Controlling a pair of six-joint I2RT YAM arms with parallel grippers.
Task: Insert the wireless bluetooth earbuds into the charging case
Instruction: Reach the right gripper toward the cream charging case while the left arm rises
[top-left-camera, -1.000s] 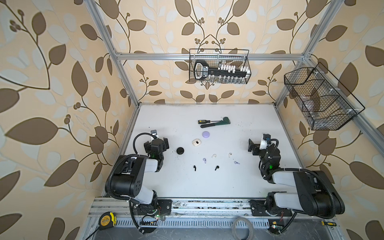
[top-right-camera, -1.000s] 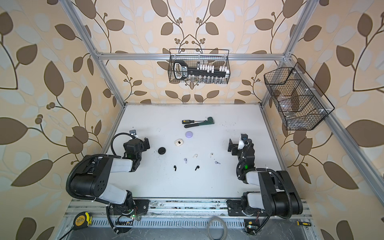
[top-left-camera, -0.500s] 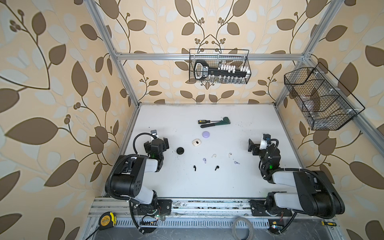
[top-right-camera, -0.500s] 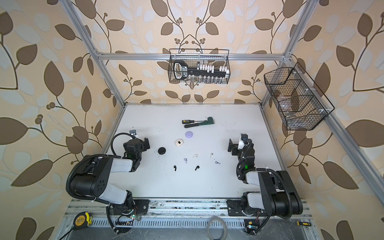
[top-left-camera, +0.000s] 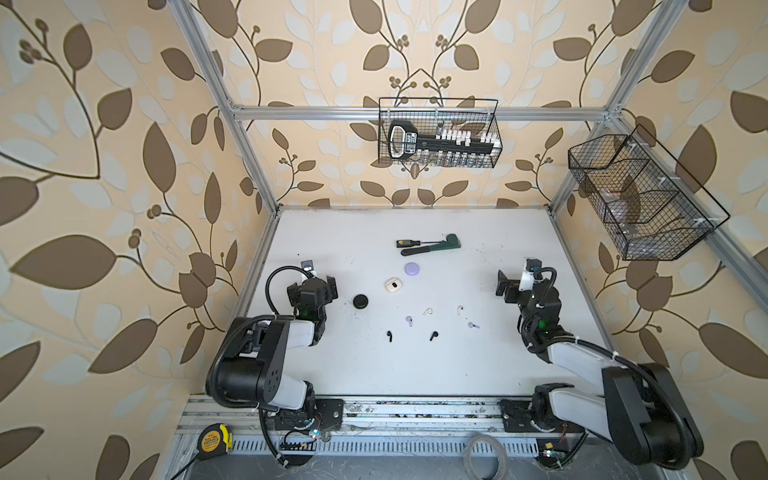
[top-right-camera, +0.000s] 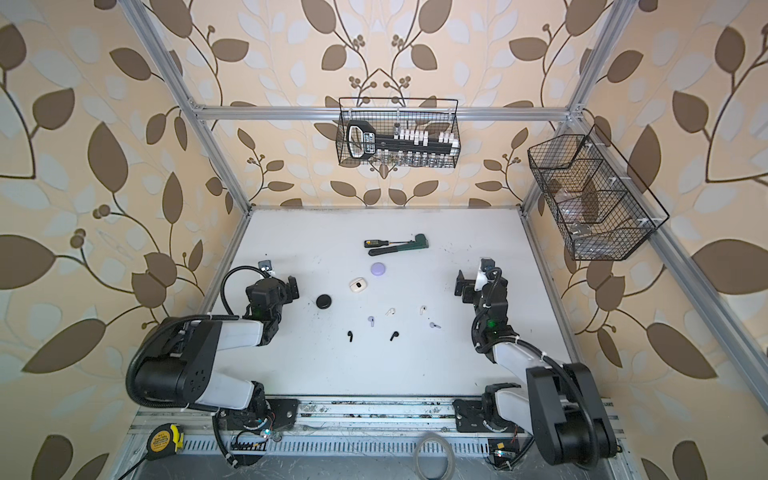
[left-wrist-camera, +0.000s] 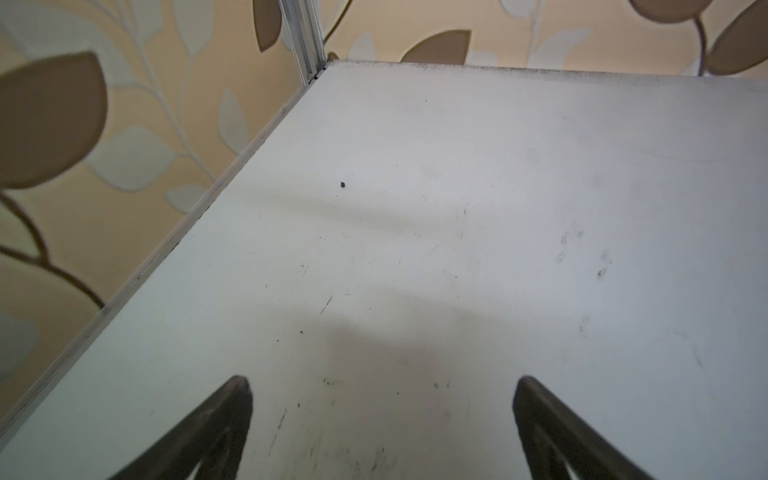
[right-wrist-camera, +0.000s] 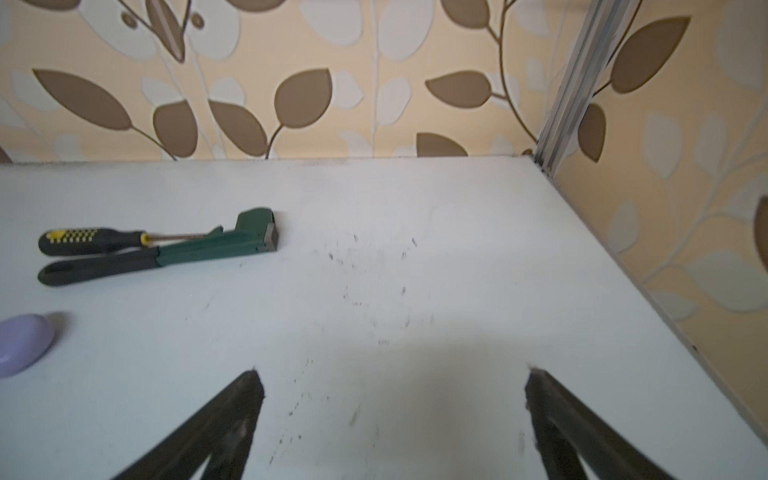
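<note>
Evidently, both grippers are released: the left gripper (left-wrist-camera: 382, 386) and the right gripper (right-wrist-camera: 394, 376) are held with jaws spread wide over bare table (top-left-camera: 353, 232), nothing gripped. The six earbuds are scattered loose on the table between the two grippers: a black pair (top-left-camera: 389, 336), a lavender pair (top-left-camera: 409, 320) and a white pair (top-left-camera: 459, 309). The black case (top-left-camera: 360, 301) is set just beside the left gripper, the white case (top-left-camera: 393, 285) and lavender case (top-left-camera: 412, 269) farther toward the right gripper. What is inside them cannot be told. A black tool is held in the wire basket (top-left-camera: 436, 100) on the back wall.
</note>
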